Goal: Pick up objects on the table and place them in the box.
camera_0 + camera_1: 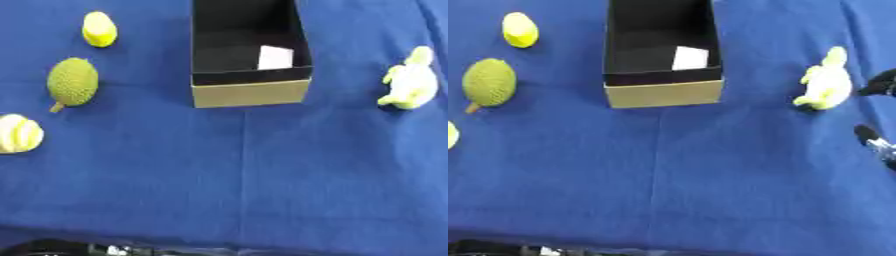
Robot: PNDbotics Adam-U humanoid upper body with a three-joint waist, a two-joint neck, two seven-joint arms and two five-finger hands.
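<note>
The open cardboard box [250, 93], black inside, stands at the top middle with a white piece [275, 57] on its floor. A pale yellow-green soft toy [826, 81] lies to the right of the box. On the left lie a yellow lemon-shaped fruit [100, 29], a green bumpy fruit with a short stem [72, 81], and a pale yellow ribbed thing [18, 133] at the left edge. My right hand [877, 137] shows only in the right eye view, at the right edge. Its dark fingers [880, 83] are spread just right of the toy, holding nothing. My left hand is out of sight.
A blue cloth [245, 170] covers the table, with a broad bare stretch in front of the box. Dark parts of my body [52, 248] show along the bottom edge.
</note>
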